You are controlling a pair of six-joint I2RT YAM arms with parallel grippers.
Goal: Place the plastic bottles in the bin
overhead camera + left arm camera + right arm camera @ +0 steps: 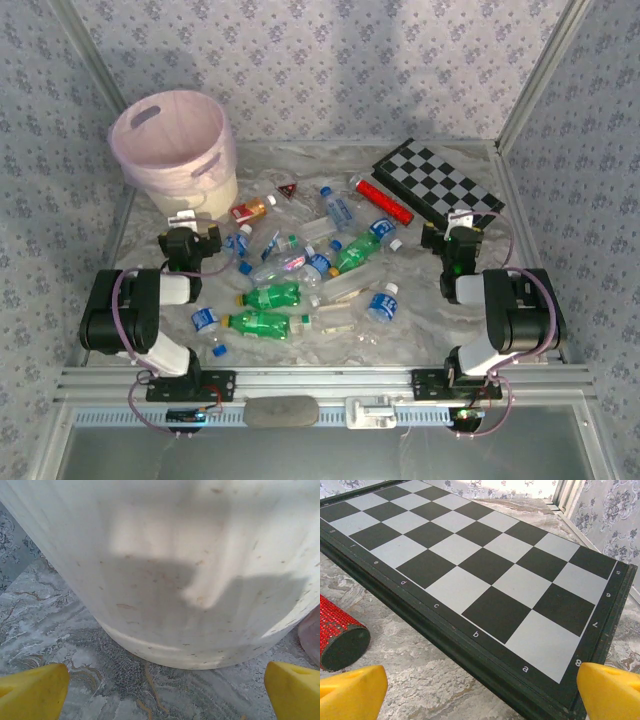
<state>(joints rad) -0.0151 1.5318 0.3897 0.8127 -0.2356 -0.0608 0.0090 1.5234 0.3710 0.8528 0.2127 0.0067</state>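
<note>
Bottles [272,295] lie scattered across the middle of the marbled table [420,300] in the top view, while the bin [180,170] stands upright at the upper left of the frame. Two green ones lie side by side at lower centre, and a third green bottle [355,252] lies tilted just right of centre. Clear bottles with blue caps [383,303] are spread around them. A red-labelled bottle with a white cap [252,208] lies just beside the bin's foot, at its lower right.

At the left of the frame the left gripper [186,222] sits low on the table, just below the bin and facing it. In its wrist view (the bin's cream wall [200,555] looms close ahead) the left gripper [162,695] has its yellow fingertips [32,692] far apart at the bottom corners, with bare table between them.

At the right of the frame the right gripper [462,225] sits just below the near corner of the chessboard [440,185]. Its wrist view shows the right gripper [480,692] with yellow fingertips [350,687] spread wide and holding nothing. The chessboard [470,565] lies ahead, and the end of the red bar [340,640] is at the left edge.

In the top view the red bar [385,200] lies along the chessboard's left side, and a small red-and-black triangle [289,190] sits above the pile
</note>
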